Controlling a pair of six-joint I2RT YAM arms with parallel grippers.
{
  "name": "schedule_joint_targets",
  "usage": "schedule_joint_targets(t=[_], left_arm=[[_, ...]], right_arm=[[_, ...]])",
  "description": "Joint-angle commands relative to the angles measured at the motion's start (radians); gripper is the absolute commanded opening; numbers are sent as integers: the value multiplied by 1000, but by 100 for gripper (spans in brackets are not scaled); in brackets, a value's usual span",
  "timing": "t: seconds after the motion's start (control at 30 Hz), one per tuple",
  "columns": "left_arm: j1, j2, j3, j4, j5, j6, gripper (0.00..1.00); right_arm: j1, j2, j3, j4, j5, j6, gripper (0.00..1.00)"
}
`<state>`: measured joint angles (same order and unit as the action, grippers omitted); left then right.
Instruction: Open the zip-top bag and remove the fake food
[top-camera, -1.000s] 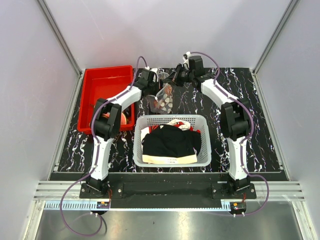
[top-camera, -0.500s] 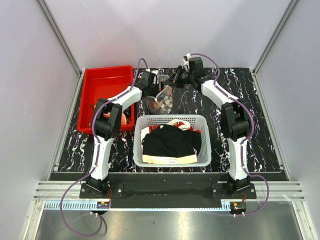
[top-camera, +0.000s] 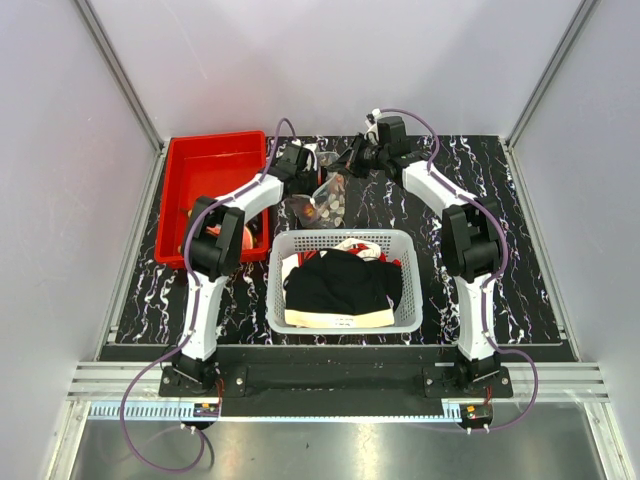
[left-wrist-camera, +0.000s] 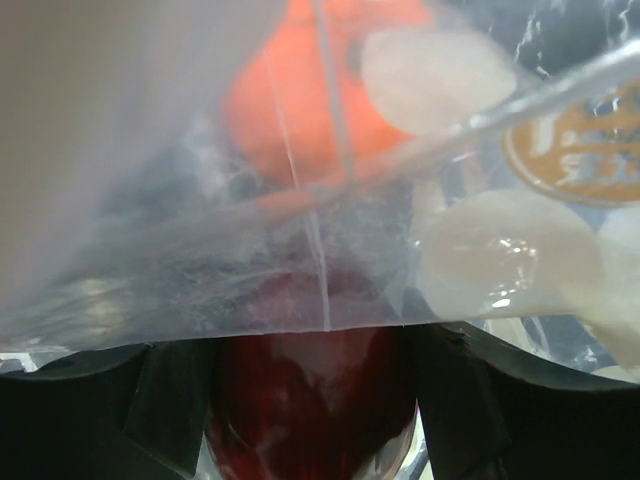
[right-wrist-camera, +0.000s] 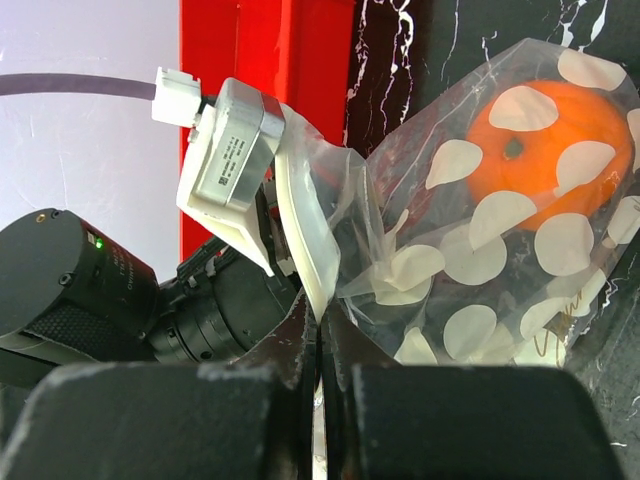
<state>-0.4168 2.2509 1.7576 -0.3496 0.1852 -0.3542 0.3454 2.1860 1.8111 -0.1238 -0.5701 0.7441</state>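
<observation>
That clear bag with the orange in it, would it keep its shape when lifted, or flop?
Probably floppy: the zip-top bag is creased and bunched where the right jaws pinch it. Likely to sag and swing, since the orange fruit looks loose inside and could shift.

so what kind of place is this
Probably a robot test cell, not a home: bare white walls, metal framing, a left arm and right arm fixed at a marbled table.
</observation>
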Motion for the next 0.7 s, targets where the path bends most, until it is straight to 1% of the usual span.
schedule_joint_targets(t=[0.0,0.07,0.1,0.13,0.17,0.2,0.37,0.47,0.57,0.67], left_arm=[[6,-39,-12,-2,13,21,28],[6,-85,2,0,-6,35,21],[6,-103,9,0,-9,40,12],[6,-120,14,-2,-16,46,7],[6,-157,22,0,-24,53,5],[4,-175,25,0,-27,58,0],[-8,-273,8,9,-49,112,0],[-23,-327,-48,67,2,148,0],[-40,-373,-111,126,0,169,0],[-40,-410,-174,211,8,158,0]], right_arm=[[-8,-78,-7,35,-13,-25,0],[-8,-81,-15,35,-11,-29,0],[-8,-86,-18,35,-10,-32,0],[-8,-89,-21,35,-8,-34,0],[-8,-91,-28,35,-7,-35,0],[-8,-97,-33,35,-1,-40,0],[-6,-111,-55,33,9,-43,0],[-8,-117,-53,33,10,-43,0],[-8,-124,-42,29,9,-52,0],[-8,-140,-50,12,18,-69,0]])
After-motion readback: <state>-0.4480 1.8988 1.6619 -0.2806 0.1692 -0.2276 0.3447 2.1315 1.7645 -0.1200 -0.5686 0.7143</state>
